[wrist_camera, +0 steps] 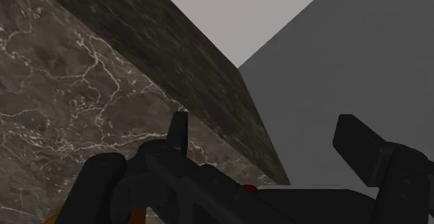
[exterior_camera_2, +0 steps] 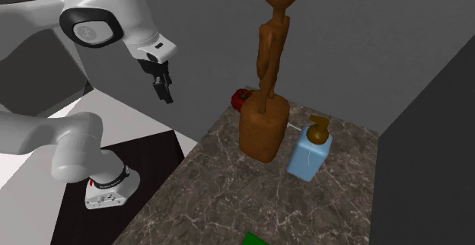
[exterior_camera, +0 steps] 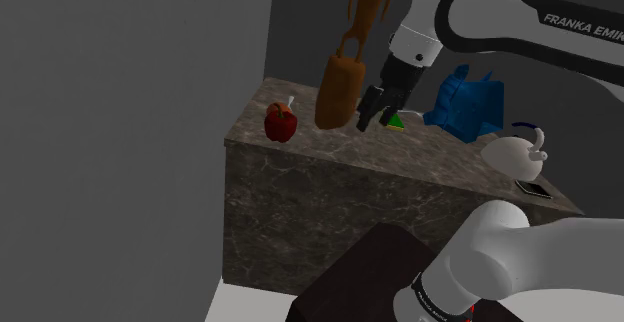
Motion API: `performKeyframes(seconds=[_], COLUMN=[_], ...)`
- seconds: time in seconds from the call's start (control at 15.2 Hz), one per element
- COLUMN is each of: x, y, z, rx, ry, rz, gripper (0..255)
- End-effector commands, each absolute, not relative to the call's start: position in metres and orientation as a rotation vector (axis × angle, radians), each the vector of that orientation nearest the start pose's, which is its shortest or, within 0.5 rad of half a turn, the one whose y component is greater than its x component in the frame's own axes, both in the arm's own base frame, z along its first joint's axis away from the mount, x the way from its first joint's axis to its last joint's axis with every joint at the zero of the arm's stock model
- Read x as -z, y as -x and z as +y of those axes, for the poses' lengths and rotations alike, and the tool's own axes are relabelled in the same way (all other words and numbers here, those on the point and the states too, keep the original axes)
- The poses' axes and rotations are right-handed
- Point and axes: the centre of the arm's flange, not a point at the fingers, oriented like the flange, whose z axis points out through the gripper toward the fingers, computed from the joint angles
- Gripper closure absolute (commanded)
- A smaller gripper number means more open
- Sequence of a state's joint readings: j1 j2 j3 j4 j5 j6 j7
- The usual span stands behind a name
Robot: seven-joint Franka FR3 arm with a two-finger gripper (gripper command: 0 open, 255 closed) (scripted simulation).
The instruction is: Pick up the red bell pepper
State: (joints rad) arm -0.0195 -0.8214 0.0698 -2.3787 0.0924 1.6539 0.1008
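The red bell pepper (exterior_camera: 281, 123) with a pale stem stands near the counter's end at the shoulder view's left. In the second exterior view the pepper (exterior_camera_2: 242, 99) peeks out behind the base of a tall brown statue (exterior_camera_2: 266, 106). My black gripper (exterior_camera: 372, 110) hangs in the air to the right of that statue (exterior_camera: 345, 70), well apart from the pepper. Seen from the second exterior view, the gripper (exterior_camera_2: 163, 89) is off the counter's left edge and above it. In the wrist view the gripper (wrist_camera: 271, 142) is open with nothing between its fingers (wrist_camera: 179, 136).
The dark marble counter (exterior_camera: 330, 185) also carries a blue soap dispenser (exterior_camera: 465, 105), a small green thing (exterior_camera: 398, 122), a white teapot-like thing (exterior_camera: 515, 153) and a flat black thing (exterior_camera: 533, 188). Grey walls stand close behind and beside the counter.
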Motion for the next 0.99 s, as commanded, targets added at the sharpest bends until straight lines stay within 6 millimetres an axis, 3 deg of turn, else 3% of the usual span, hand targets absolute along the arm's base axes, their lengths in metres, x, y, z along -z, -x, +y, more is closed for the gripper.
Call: performKeyframes(seconds=[0.0,0.92], x=[-0.598,-0.571], y=[-0.305,-0.488], z=[0.031,0.058], rx=[0.143,0.144], ry=[3.089,3.133], rz=[0.114,0.243], gripper=[0,0])
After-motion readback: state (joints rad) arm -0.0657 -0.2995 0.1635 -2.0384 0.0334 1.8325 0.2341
